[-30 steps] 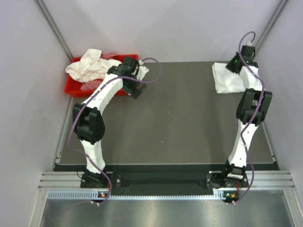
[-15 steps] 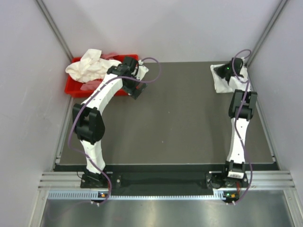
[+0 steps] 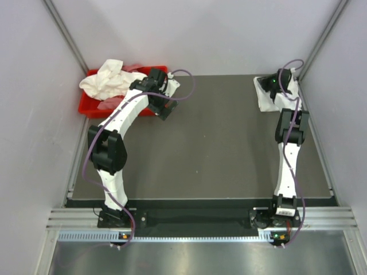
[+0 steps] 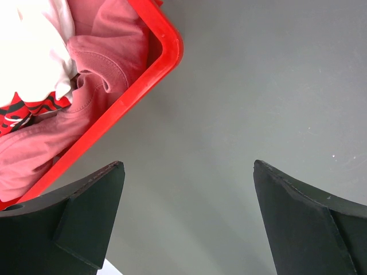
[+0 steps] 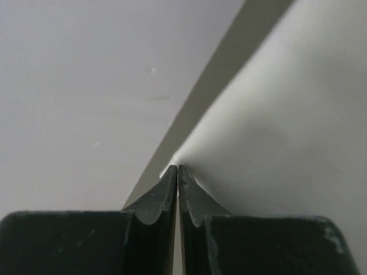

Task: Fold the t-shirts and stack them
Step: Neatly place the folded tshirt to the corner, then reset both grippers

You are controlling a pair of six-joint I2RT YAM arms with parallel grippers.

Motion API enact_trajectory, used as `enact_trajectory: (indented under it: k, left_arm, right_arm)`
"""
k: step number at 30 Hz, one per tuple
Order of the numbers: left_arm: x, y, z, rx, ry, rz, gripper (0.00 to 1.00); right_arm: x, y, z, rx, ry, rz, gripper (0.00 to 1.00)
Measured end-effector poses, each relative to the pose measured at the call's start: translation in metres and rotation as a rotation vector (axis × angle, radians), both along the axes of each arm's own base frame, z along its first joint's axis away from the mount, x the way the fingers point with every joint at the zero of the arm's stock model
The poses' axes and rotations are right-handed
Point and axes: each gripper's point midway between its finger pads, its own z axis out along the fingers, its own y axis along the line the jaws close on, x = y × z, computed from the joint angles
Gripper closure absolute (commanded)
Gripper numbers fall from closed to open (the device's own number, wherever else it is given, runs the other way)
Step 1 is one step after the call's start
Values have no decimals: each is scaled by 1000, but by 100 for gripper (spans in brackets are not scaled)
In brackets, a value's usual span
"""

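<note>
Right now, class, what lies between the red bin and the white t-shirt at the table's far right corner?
Only bare dark table, apart from the open left gripper hanging beside the red bin; the top external view shows it.

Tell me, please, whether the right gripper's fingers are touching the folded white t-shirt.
Touching. The right wrist view shows the t-shirt drawn to a point between the shut fingers.

A bin (image 3: 86, 110) of t-shirts (image 3: 109, 80) sits far left on the table (image 3: 218, 149), a folded t-shirt (image 3: 265, 101) far right.
</note>
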Motion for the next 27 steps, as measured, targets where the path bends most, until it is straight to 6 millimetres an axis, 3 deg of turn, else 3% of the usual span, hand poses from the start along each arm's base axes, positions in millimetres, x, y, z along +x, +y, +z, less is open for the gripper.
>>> enact_trajectory:
  k: [3,4,6,7,8,9,11,17,20,23,27]
  left_arm:
    - [0,0,0,0,0,0,1]
    - [0,0,0,0,0,-1,1]
    - [0,0,0,-1,0,-1,1]
    - [0,-1,0,-2,1,-2,1]
    - [0,-1,0,-3,2,-3,1]
    - [0,-1,0,-5,3,-5,1]
    - [-1,-2,0,-10,6,-9,1]
    - [-3,-3,7,-26,-5,-6,1]
    - [-3,-1,21,-44,-55,25,1]
    - [-9,5,31,-70,-103,79,1]
    - [-19,24,26,-101,-138,179,1]
  right_arm:
    - [7,-2,18,-16,-39,-10,79]
    - [9,-3,27,-26,-62,-11,62]
    - [11,-5,44,-49,-88,-12,49]
    - [10,-6,52,-68,-96,-9,37]
    - [9,-7,63,-83,-110,-6,30]
    - [7,-10,77,-105,-124,-4,16]
    - [-7,-9,104,-145,-130,12,2]
    - [-99,-13,194,-318,-108,29,0]
    - [-153,-14,215,-391,-81,25,0]
    - [-213,-14,203,-449,-5,21,0]
    - [-290,-13,150,-512,162,31,0]
